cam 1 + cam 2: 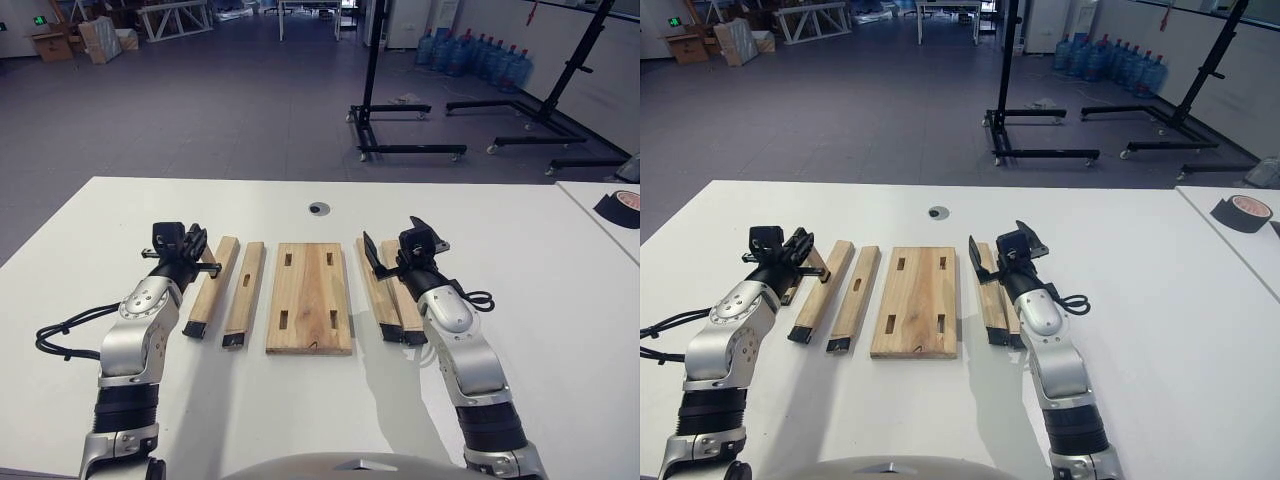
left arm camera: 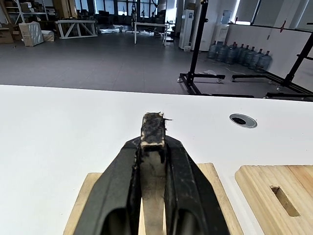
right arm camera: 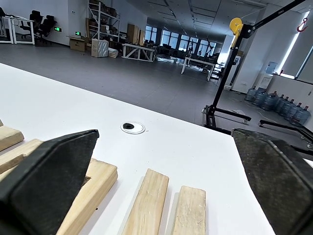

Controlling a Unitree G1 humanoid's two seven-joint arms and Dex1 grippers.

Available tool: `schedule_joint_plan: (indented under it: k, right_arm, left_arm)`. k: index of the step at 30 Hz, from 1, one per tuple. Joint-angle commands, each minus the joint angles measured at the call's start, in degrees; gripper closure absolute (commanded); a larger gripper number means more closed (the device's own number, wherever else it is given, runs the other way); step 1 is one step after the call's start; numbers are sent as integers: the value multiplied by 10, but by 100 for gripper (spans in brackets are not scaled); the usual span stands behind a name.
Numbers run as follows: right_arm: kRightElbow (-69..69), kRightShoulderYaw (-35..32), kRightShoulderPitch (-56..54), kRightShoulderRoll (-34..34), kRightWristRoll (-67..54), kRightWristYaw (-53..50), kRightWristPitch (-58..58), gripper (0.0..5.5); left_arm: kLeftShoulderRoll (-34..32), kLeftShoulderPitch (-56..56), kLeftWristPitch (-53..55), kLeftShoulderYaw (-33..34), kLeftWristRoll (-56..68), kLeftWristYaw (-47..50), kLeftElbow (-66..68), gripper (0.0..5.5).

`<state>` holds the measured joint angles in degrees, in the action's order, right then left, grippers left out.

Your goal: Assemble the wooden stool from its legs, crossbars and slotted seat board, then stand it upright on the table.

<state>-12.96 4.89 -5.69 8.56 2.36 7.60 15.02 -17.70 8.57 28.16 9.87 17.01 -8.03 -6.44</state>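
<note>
The slotted seat board (image 1: 309, 297) lies flat mid-table. Left of it lie two wooden legs (image 1: 213, 285) (image 1: 244, 293) with black ends; right of it lie two more (image 1: 378, 295) (image 1: 402, 300) side by side. My left gripper (image 1: 185, 250) hovers at the far end of the outer left leg, shut on a narrow crossbar (image 2: 152, 139) with a dark tip, clamped between the fingers (image 2: 124, 181). My right gripper (image 1: 395, 250) stands open just above the far ends of the right pieces (image 3: 146, 205), its fingers (image 3: 49, 181) wide apart with nothing between them.
A round cable hole (image 1: 319, 208) sits in the table beyond the seat board. A black cable (image 1: 60, 335) loops beside my left arm. A tape roll (image 1: 625, 203) rests on the neighbouring table at the right. Black stands (image 1: 410, 150) are on the floor behind.
</note>
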Motion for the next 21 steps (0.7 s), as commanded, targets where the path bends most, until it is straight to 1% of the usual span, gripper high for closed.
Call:
schedule_joint_plan:
  k: [1, 4, 5, 21]
  right_arm:
    - [-3, -3, -4, 5, 6, 0, 4, 50]
    - [7, -5, -2, 3, 5, -2, -3, 50]
    - [12, -7, 0, 2, 4, -3, -5, 50]
    - [19, -22, 22, 16, 0, 6, -19, 50]
  left_arm:
    - [21, -22, 38, 2, -1, 12, 29, 465]
    - [24, -6, 36, 12, 2, 16, 12, 426]
    - [23, 0, 37, 12, 2, 14, 8, 404]
    - [-3, 59, 64, 45, 0, 21, -47, 404]
